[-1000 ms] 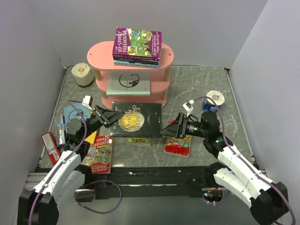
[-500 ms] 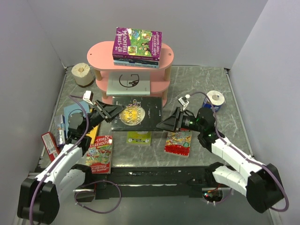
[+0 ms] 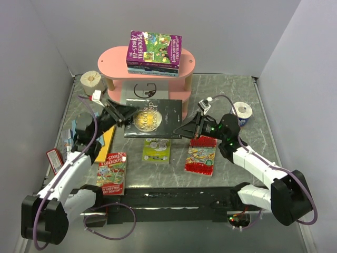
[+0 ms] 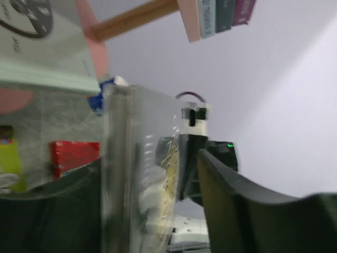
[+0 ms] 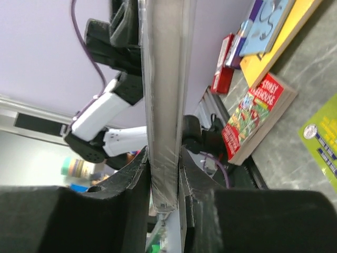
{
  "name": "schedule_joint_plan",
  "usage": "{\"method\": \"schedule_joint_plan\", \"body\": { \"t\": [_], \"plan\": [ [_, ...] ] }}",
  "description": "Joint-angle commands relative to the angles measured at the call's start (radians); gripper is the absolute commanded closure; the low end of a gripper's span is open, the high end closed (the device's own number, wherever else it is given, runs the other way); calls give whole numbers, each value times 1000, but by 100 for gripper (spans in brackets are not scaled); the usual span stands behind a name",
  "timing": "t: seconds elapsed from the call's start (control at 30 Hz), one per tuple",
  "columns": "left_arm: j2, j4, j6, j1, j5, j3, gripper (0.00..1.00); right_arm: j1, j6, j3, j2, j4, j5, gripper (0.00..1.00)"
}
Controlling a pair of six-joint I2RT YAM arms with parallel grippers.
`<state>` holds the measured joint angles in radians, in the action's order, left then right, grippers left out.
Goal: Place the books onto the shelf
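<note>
A dark book [image 3: 154, 118] hangs level just in front of the pink shelf [image 3: 113, 57], between both grippers. My right gripper [image 3: 185, 128] is shut on its right edge. In the right wrist view both pads press the book's edge [image 5: 163, 105] at the gripper [image 5: 164, 184]. My left gripper [image 3: 125, 113] is at the book's left edge with its jaws apart. In the left wrist view the book [image 4: 137, 174] lies near one finger, with a gap to the other finger [image 4: 231, 200]. A purple-topped stack of books [image 3: 154, 50] sits on the top tier and a grey book [image 3: 145, 90] on the middle tier.
On the table lie a lime green book [image 3: 156, 149], a red book [image 3: 200, 158], a red Treehouse book [image 3: 111, 173], and yellow [image 3: 107, 142] and light blue [image 3: 79, 126] books at the left. Paper rolls stand at the back left [image 3: 93, 81] and at the right [image 3: 242, 110].
The dark book has moved away from the arms toward the shelf, uncovering the lime green book. The right gripper has closed onto its edge. The left jaws have widened.
</note>
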<state>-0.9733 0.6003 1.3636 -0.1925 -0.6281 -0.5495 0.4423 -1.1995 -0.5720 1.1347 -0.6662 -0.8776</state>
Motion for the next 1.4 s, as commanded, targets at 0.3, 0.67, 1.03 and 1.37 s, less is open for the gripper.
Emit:
{"method": "schedule_joint_plan", "body": {
  "t": [0.3, 0.67, 1.03, 1.37],
  "plan": [
    [145, -948, -460, 119, 496, -288, 12, 9, 118, -218, 13, 117, 15, 100],
    [263, -1030, -475, 171, 596, -253, 12, -39, -107, -198, 154, -228, -6, 100],
    [251, -967, -451, 174, 519, -205, 13, -91, -97, -331, 283, -180, 11, 100],
    [219, -893, -425, 176, 452, -181, 15, -94, -133, -434, 433, -168, 69, 100]
  ]
}}
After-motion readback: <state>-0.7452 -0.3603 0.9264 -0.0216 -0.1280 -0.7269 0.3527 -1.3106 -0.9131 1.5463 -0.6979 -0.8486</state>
